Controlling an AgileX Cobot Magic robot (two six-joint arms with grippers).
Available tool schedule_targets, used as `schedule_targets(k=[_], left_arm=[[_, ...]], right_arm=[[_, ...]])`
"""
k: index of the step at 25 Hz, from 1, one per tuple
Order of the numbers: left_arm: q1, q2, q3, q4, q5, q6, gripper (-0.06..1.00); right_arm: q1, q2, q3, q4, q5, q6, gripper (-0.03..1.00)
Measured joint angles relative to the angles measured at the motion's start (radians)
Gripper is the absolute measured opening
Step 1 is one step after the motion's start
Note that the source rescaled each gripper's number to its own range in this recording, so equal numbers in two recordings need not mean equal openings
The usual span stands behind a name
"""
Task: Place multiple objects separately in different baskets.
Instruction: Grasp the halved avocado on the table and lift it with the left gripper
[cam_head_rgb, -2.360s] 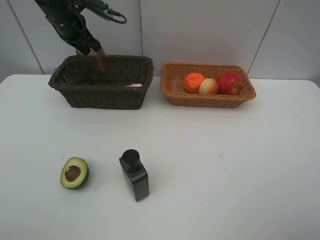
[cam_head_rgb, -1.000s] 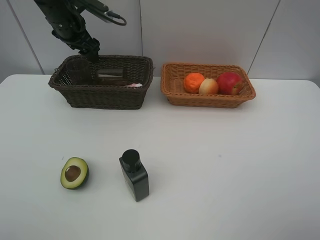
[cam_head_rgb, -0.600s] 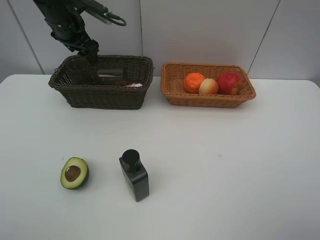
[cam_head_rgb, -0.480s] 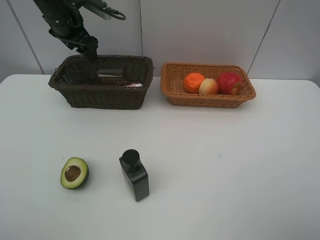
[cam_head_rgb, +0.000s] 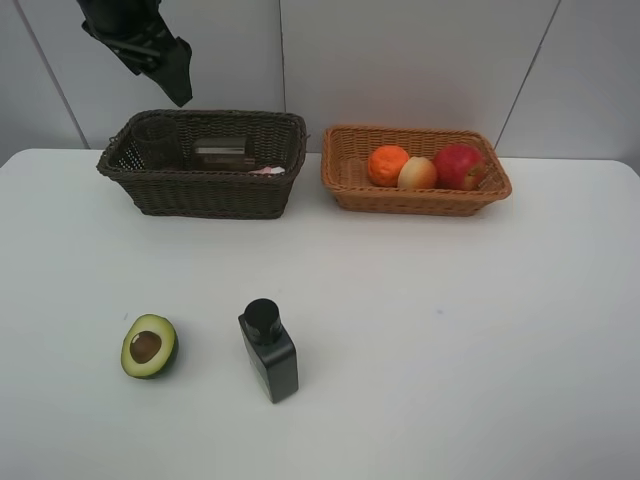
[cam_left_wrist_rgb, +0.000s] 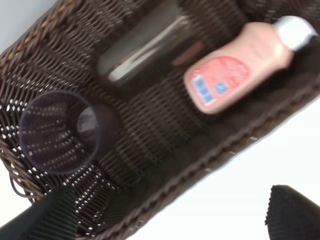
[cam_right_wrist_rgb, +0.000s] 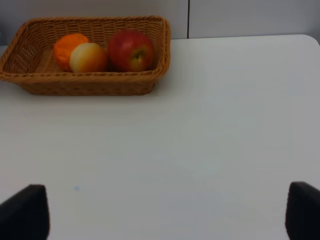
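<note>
lifted since earlier, the left hand (cam_head_rgb: 177, 82) hangs spread and empty at the upper left of the frame, above the dark basket (cam_head_rgb: 200, 192). inside it are an upright cup (cam_left_wrist_rgb: 60, 132), a lying cup (cam_left_wrist_rgb: 145, 50) and a pink bottle (cam_left_wrist_rgb: 240, 65). tangerine (cam_head_rgb: 388, 165), peach (cam_head_rgb: 417, 173) and apple (cam_head_rgb: 458, 165) fill the tan basket (cam_head_rgb: 420, 203). avocado (cam_head_rgb: 149, 346) and black bottle (cam_head_rgb: 269, 350) sit on the desk (cam_head_rgb: 450, 330), lower left. right hand (cam_right_wrist_rgb: 162, 212) spread, empty.

Pink bottle (cam_left_wrist_rgb: 235, 70), cups (cam_left_wrist_rgb: 60, 132) (one seemingly sideways) in dark basket (cam_head_rgb: 215, 190); fruit (cam_head_rgb: 418, 172) in tan basket (cam_head_rgb: 420, 203); avocado (cam_head_rgb: 149, 346), black bottle (cam_head_rgb: 269, 352) outside.
</note>
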Motion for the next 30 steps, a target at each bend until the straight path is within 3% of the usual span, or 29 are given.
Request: schedule_targets(k=[7,12,18,24,30], left_arm=[[-0.101,-0.058,0.0,0.005,0.063,0.038,1.0],[-0.17,-0.085,0.035,0.054,0.064,0.114,1.0],[-0.217,-0.164,0.203,0.054,0.064,0.299,1.0],[-0.229,-0.286,0.404,0.03,0.064,0.576,1.0],[-0.229,-0.359,0.564,0.025,0.064,0.693,1.0]], right_arm=[[0.0,0.0,0.0,0.0,0.0,0.0,1.0],[0.0,0.0,0.0,0.0,0.0,0.0,1.0],[0.0,0.0,0.0,0.0,0.0,0.0,1.0],[0.0,0.0,0.0,0.0,0.0,0.0,1.0],[0.0,0.0,0.0,0.0,0.0,0.0,1.0]])
